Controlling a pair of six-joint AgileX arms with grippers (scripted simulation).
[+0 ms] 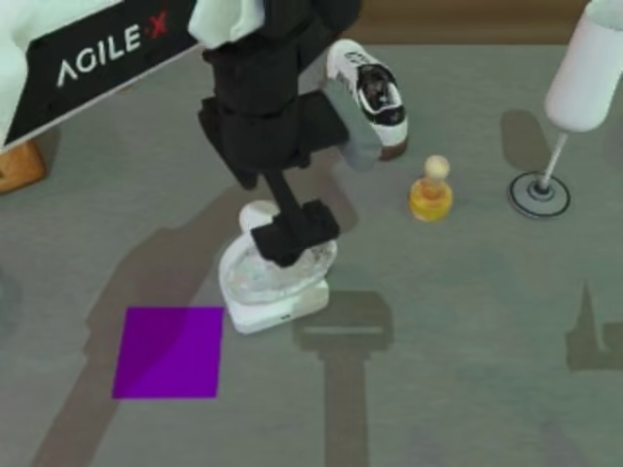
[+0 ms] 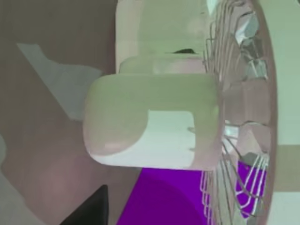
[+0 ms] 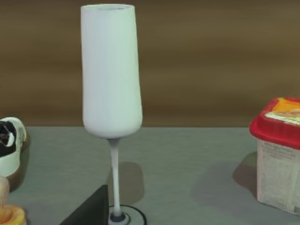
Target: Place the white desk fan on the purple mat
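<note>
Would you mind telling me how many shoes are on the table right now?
1. A white and black shoe lies near the table's far edge, beside the left arm, behind the yellow bottle. Others could be hidden beneath the arm.

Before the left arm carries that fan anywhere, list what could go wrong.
1. The left gripper sits over the top of the white desk fan; whether its fingers hold it is unclear, so the fan might slip or tip when lifted.
2. The purple mat is about as wide as the fan's base, so a slightly off placement could leave the base hanging over its edge.
3. The sneaker lies close behind the arm and could be knocked on a wide swing.
</note>
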